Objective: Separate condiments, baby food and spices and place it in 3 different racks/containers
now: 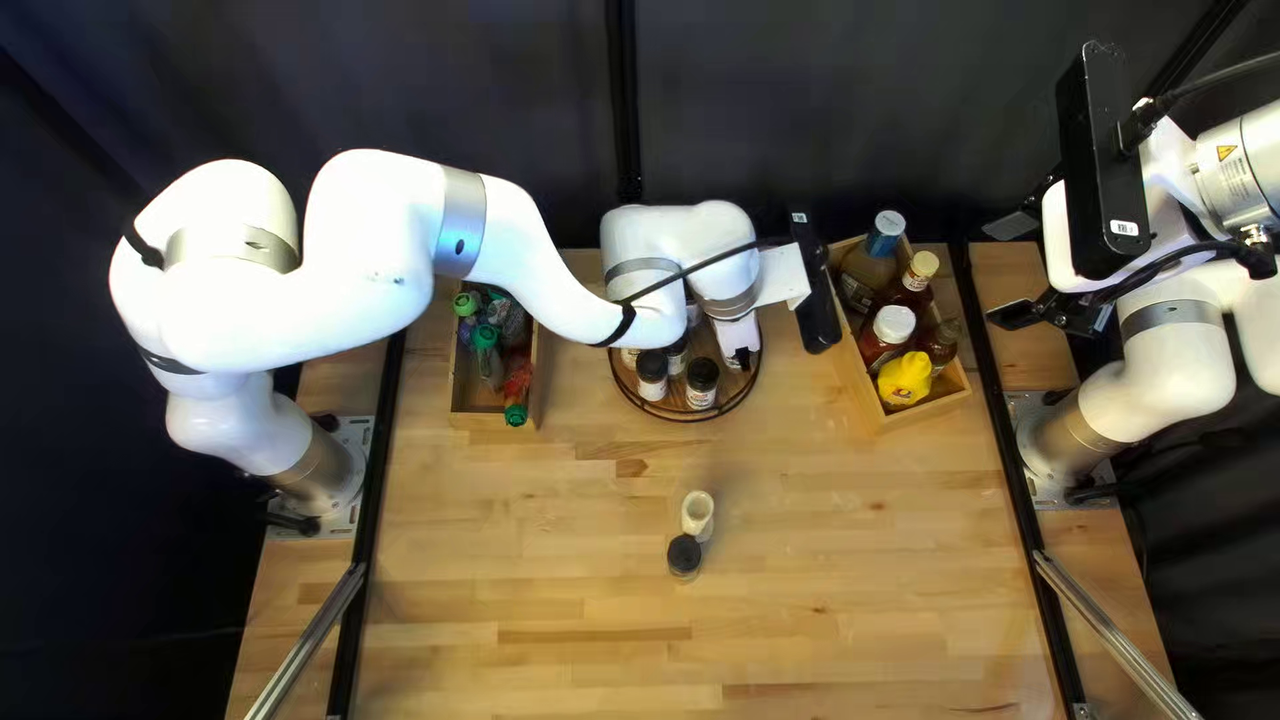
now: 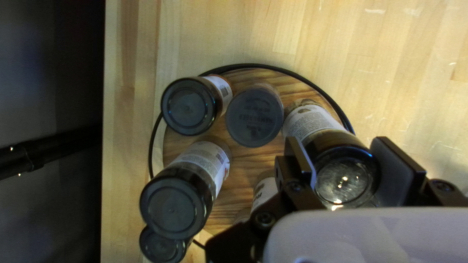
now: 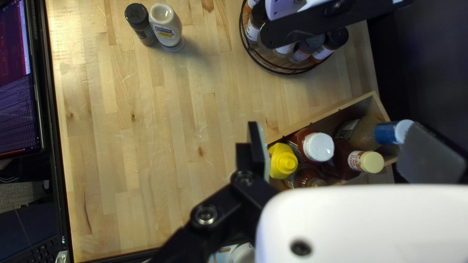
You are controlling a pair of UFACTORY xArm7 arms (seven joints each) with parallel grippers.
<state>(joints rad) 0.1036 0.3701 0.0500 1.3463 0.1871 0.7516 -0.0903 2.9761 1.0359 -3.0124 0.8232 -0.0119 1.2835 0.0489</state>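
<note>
My left gripper (image 1: 738,355) is over the round wire-rimmed rack (image 1: 688,416) holding black-capped spice jars (image 1: 702,380). In the left wrist view my left gripper (image 2: 345,163) is shut on a labelled spice jar (image 2: 317,127), whose base is over the rack's wooden floor. My right gripper (image 1: 1018,272) is raised at the right; the right wrist view shows my right gripper (image 3: 343,152) open, nothing held, above the condiment box (image 3: 336,108). A pale bottle (image 1: 698,514) and a dark-capped jar (image 1: 684,555) stand together mid-table. Green-capped bottles (image 1: 488,358) are in the left wooden box (image 1: 478,416).
My left arm stretches over the left box to the rack. The right box (image 1: 874,416) holds a yellow bottle (image 1: 906,379) and several sauce bottles (image 1: 895,324). Dark curtains hang behind the table; a monitor (image 3: 18,78) stands past its edge in the right wrist view.
</note>
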